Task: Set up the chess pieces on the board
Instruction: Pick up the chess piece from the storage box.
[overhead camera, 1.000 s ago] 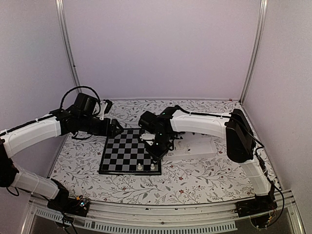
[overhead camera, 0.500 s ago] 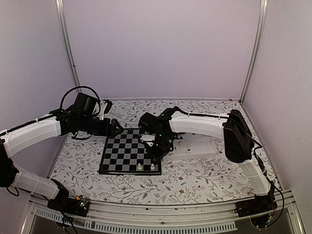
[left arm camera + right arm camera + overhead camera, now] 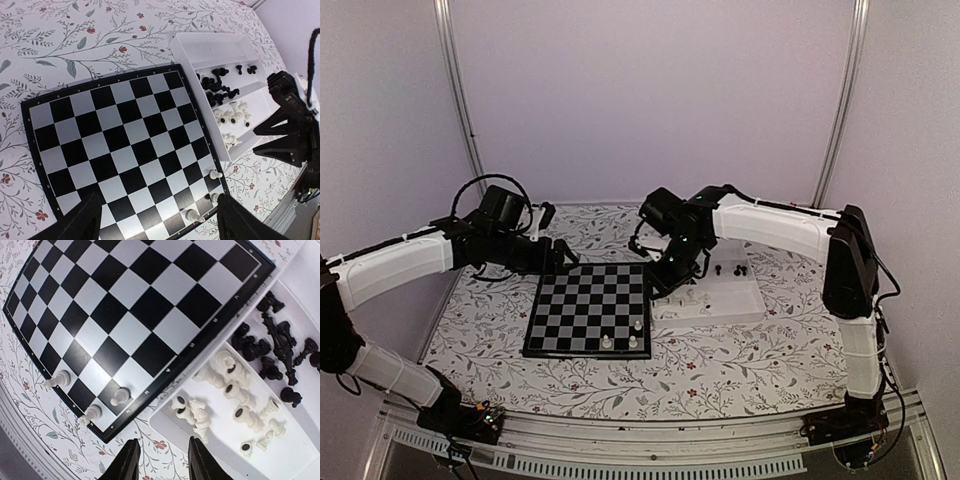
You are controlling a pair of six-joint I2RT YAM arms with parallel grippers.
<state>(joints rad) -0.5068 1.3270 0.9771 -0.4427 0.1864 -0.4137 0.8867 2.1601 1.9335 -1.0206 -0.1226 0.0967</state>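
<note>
Gaping right tool (image 3: 162,444) near white pieces (image 3: 192,410)

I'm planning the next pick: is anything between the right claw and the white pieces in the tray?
Nothing visible does. The right claw is open by a corner of the tray, and the white pieces lie uncovered in their compartment. The black pieces sit apart in the other one.

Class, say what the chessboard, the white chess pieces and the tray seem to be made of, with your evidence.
Chessboard: smooth, glossy, probably plastic or laminated card; its pale squares glare.
White chess pieces: likely moulded plastic, uniform with soft sheen.
Tray: likely thin white plastic, rounded moulded walls, matte.
</note>
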